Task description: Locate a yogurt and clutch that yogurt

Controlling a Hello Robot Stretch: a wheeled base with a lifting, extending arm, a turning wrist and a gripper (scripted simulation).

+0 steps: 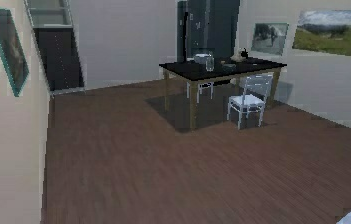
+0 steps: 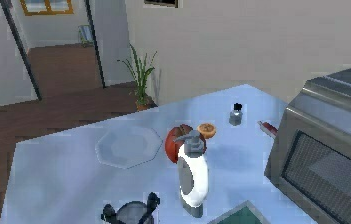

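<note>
A pale blue counter (image 2: 63, 170) carries several small things in the arm side view. A tall white bottle-shaped thing with a grey top (image 2: 193, 178) stands near the front. Behind it sits a round red-brown thing (image 2: 177, 142), with a small orange-brown ring-shaped thing (image 2: 208, 129) beside it. A small dark-capped jar (image 2: 237, 113) stands farther back. None of these has a shape I can name as a yogurt.
A clear round plate (image 2: 129, 145) lies on the counter, a grey microwave (image 2: 323, 150) stands at the right, and a dark rounded object (image 2: 133, 212) is at the bottom edge. A potted plant (image 2: 143, 75) stands beyond. The forward view has a dark table (image 1: 223, 68), white chairs (image 1: 249, 98) and bare wood floor (image 1: 163, 170).
</note>
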